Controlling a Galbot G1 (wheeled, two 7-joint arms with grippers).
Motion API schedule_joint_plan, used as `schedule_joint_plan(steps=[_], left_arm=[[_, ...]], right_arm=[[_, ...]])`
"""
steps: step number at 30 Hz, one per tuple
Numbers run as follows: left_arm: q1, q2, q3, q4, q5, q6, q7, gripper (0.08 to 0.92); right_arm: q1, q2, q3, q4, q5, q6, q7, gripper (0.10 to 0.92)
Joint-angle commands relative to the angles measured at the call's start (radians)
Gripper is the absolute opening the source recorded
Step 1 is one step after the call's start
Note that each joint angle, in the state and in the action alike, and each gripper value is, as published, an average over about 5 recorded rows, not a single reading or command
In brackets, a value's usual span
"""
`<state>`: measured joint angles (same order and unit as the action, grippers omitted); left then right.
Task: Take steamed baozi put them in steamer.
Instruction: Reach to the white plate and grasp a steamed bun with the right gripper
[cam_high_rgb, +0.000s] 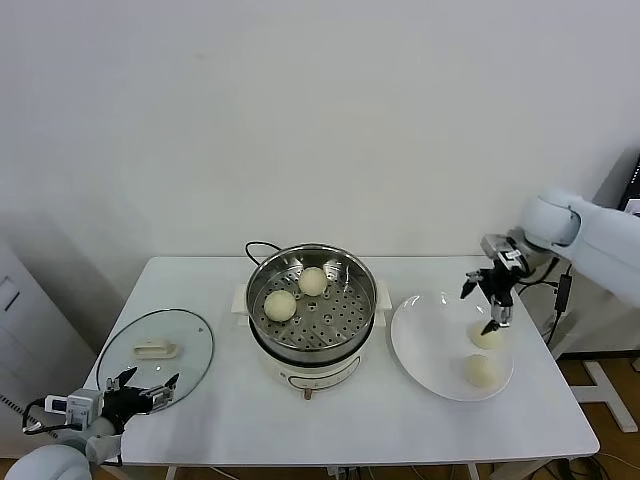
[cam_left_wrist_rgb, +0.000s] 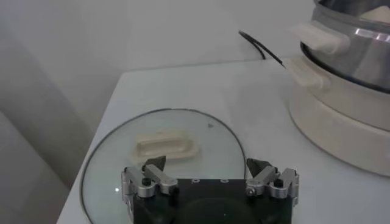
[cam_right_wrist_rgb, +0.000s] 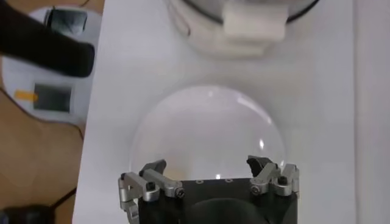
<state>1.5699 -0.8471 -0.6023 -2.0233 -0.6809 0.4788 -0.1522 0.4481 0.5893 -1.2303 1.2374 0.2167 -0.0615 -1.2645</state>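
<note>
Right tool (cam_high_rgb: 490, 302) open above plate (cam_high_rgb: 420, 345) baozi (cam_high_rgb: 487, 336)

This looks like a robot test room staged as a kitchen corner: a plain white rectangular surface (cam_high_rgb: 400, 420) stands against a bare white wall (cam_high_rgb: 300, 100), carrying a shiny round steel electric steamer (cam_high_rgb: 311, 310) at centre frame, while the wood floor shows at lower right.
</note>
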Motion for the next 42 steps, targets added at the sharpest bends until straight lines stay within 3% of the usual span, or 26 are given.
schedule_joint_plan(steps=[1,27,36,42], left_arm=[[0.000,-0.001,0.002,0.001,0.000,0.002,0.000,0.823],[0.006,0.002,0.007,0.006,0.002,0.002,0.000,0.823],[0.006,0.002,0.009,0.006,0.003,0.002,0.000,0.823],[0.007,0.000,0.010,0.005,0.003,0.002,0.000,0.823]], right_arm=[[-0.223,-0.032,0.135,-0.028,-0.128,0.048,-0.013,0.823],[-0.424,0.068,0.310,-0.126,-0.293,0.083,0.011,0.815],[-0.446,0.076,0.338,-0.141,-0.316,0.079,0.016,0.707],[-0.447,0.084,0.347,-0.152,-0.311,0.073,0.014,0.588]])
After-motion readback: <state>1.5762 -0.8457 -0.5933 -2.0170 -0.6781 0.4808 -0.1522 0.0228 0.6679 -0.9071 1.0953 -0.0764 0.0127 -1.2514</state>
